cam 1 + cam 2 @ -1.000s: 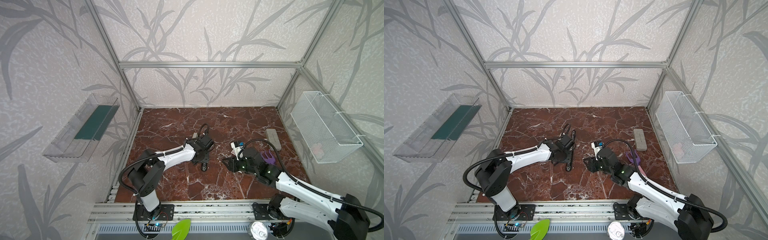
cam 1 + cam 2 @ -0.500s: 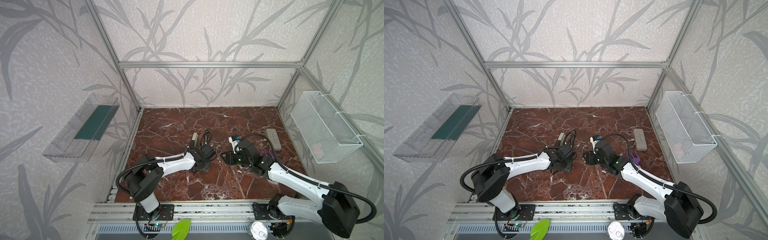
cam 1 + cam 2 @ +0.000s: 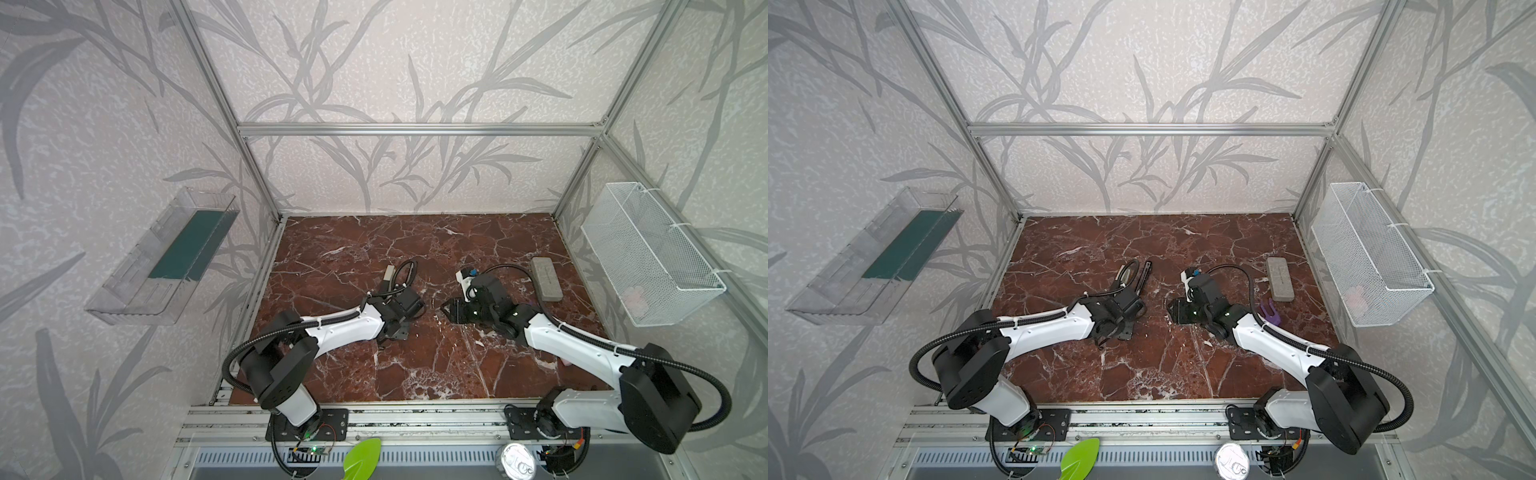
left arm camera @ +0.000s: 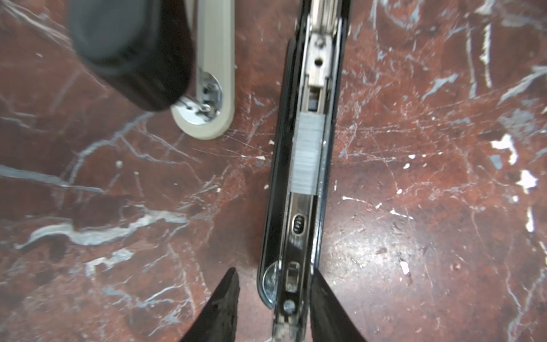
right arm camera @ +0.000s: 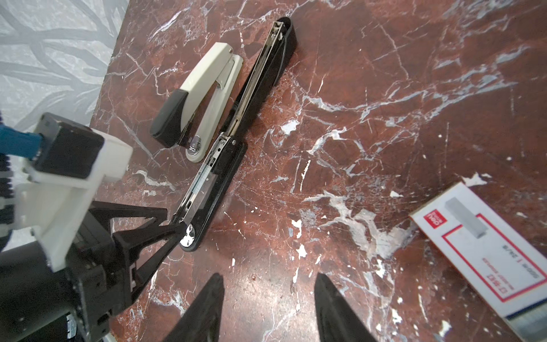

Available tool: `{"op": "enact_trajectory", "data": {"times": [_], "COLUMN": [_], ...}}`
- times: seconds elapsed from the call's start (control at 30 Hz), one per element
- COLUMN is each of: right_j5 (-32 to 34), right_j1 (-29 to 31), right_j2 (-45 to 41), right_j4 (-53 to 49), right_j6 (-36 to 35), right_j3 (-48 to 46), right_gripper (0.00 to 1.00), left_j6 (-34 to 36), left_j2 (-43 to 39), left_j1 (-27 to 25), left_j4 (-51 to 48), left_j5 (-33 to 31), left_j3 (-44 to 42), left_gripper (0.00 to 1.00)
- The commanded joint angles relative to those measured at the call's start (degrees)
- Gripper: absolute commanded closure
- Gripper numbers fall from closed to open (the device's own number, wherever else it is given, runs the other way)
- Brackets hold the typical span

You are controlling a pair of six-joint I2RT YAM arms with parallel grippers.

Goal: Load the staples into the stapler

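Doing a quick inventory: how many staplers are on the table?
2. The black stapler lies opened flat; the cream stapler lies right beside it. Another could be hidden.

White wire basket (image 3: pixel 665 232) on side wall, pale pink item (image 3: pixel 634 296) inside. Long grey block (image 3: pixel 546 278) flat on marble tabletop (image 3: pixel 353 249), near basket. Purple pronged piece near block, farther from basket. Clear shelf (image 3: pixel 162 257) with green sheet on wall opposite basket.
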Motion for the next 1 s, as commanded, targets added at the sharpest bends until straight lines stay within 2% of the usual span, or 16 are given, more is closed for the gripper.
{"op": "enact_trajectory", "data": {"times": [0.0,0.1,0.17,0.37,0.57,0.73,0.97], "right_j5": [-1.0,-1.3,-1.4,-1.7,-1.5,-1.6,-2.0], "right_j1": [-0.8,-1.8,-2.4,-3.1,-3.9,-4.6,-5.2], "right_j2": [-0.9,-2.3,-3.4,-6.1,-9.8,-11.7,-12.5], "right_j4": [0.6,0.3,0.3,-0.2,-1.9,-2.9,-4.0], "right_j6": [-0.5,-0.6,-0.4,-0.1,-0.3,-0.5,-0.9], "right_j3": [1.7,1.1,0.2,-1.9,-3.7,-4.3,-4.0], "right_gripper": [0.49,0.49,0.49,0.49,0.49,0.49,0.49], "left_j6": [3.2,5.5,7.3,11.5,14.9,17.2,18.2], "left_j2": [-3.2,-3.3,-2.1,9.4,19.9,26.1,32.5], "left_j1": [0.1,1.0,2.8,8.9,10.9,11.5,12.9], "left_j4": [-2.4,0.1,2.9,2.9,-0.7,-1.4,-2.7], "left_j5": [-2.4,-2.4,-0.9,3.6,6.1,4.1,5.9], "left_j3": [3.8,6.6,8.6,20.0,31.4,36.3,40.4], "left_gripper": [0.58,0.54,0.47,0.46,0.46,0.46,0.46]}}
